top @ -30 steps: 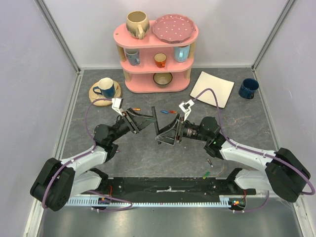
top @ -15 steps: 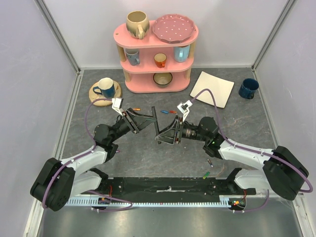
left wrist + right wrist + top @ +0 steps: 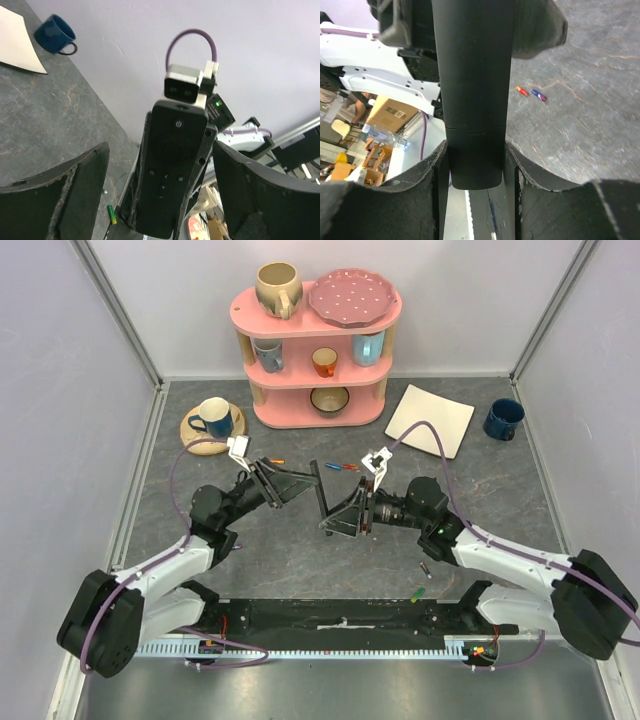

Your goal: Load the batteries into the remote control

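Note:
The remote control [image 3: 320, 492] is a slim black bar held upright above the table's middle. My right gripper [image 3: 330, 516] is shut on its lower end, one finger against each long side. The right wrist view shows its plain back [image 3: 472, 75] between my fingers [image 3: 432, 195]. My left gripper [image 3: 300, 483] stands open just left of it, its fingers [image 3: 75, 200] wide apart and clear of the button face [image 3: 172, 165]. On the table lie a blue and a red battery [image 3: 341, 467], an orange one [image 3: 276, 461], a green one [image 3: 418, 593] and two more [image 3: 425, 571].
A pink shelf [image 3: 318, 310] with mugs, a bowl and a plate stands at the back. A blue-and-white mug on a coaster [image 3: 212, 418] is at the back left. A white square plate [image 3: 430, 420] and a dark blue mug [image 3: 503, 418] are at the back right.
My right gripper has closed on the remote control. My left gripper has opened and let go of it, and its arm has drawn back slightly.

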`<act>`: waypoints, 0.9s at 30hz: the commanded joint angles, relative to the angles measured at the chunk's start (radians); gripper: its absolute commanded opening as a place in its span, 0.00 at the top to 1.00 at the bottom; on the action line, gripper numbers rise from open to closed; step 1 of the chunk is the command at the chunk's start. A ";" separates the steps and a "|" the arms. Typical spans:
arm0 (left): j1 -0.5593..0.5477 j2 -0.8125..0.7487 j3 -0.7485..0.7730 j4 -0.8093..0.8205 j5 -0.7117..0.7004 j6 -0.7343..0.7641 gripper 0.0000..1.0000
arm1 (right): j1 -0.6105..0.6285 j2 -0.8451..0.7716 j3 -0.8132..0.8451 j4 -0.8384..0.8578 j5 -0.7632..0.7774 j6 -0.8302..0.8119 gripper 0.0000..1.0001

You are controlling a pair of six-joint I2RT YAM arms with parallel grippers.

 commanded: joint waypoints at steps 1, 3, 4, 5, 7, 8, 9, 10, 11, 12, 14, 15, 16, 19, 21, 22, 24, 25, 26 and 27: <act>0.015 -0.068 0.060 -0.160 -0.062 0.105 0.06 | 0.000 -0.096 0.082 -0.274 0.070 -0.192 0.64; 0.015 -0.086 0.109 -0.351 -0.082 0.157 0.02 | 0.003 -0.129 0.122 -0.491 0.136 -0.279 0.64; 0.014 -0.103 0.132 -0.437 -0.108 0.221 0.02 | 0.004 -0.134 0.163 -0.558 0.220 -0.353 0.65; 0.014 -0.108 0.172 -0.504 -0.127 0.248 0.01 | 0.006 -0.137 0.183 -0.619 0.257 -0.392 0.65; 0.011 -0.117 0.202 -0.625 -0.165 0.301 0.01 | 0.009 -0.129 0.231 -0.776 0.342 -0.444 0.64; 0.008 -0.120 0.209 -0.654 -0.179 0.312 0.01 | 0.009 -0.128 0.240 -0.808 0.415 -0.481 0.65; -0.002 -0.123 0.216 -0.686 -0.202 0.323 0.01 | 0.012 -0.123 0.248 -0.855 0.445 -0.492 0.65; -0.008 -0.123 0.222 -0.735 -0.214 0.345 0.01 | 0.014 -0.123 0.259 -0.872 0.471 -0.501 0.65; -0.015 -0.126 0.238 -0.766 -0.229 0.354 0.01 | 0.015 -0.122 0.265 -0.888 0.523 -0.515 0.65; -0.038 -0.128 0.244 -0.789 -0.263 0.377 0.01 | 0.020 -0.116 0.271 -0.911 0.544 -0.520 0.65; -0.069 -0.133 0.262 -0.849 -0.309 0.397 0.01 | 0.026 -0.105 0.288 -0.937 0.600 -0.529 0.66; -0.099 -0.133 0.265 -0.858 -0.344 0.412 0.01 | 0.038 -0.100 0.294 -0.948 0.636 -0.541 0.66; -0.113 -0.131 0.272 -0.863 -0.357 0.417 0.01 | 0.044 -0.093 0.309 -0.954 0.653 -0.546 0.66; -0.147 -0.111 0.275 -0.848 -0.363 0.408 0.04 | 0.083 -0.064 0.340 -0.974 0.710 -0.563 0.66; -0.157 -0.093 0.273 -0.825 -0.352 0.400 0.05 | 0.119 -0.044 0.360 -0.982 0.758 -0.567 0.66; -0.160 -0.088 0.272 -0.817 -0.349 0.398 0.05 | 0.132 -0.036 0.366 -0.985 0.775 -0.570 0.66; -0.166 -0.085 0.266 -0.787 -0.348 0.395 0.05 | 0.164 -0.018 0.378 -0.992 0.799 -0.570 0.66; -0.167 -0.083 0.262 -0.780 -0.349 0.394 0.05 | 0.172 -0.013 0.380 -0.992 0.817 -0.569 0.66; -0.169 -0.082 0.259 -0.774 -0.349 0.394 0.05 | 0.184 -0.010 0.381 -0.988 0.819 -0.566 0.66; -0.172 -0.077 0.259 -0.768 -0.349 0.394 0.05 | 0.187 -0.007 0.381 -0.986 0.822 -0.561 0.66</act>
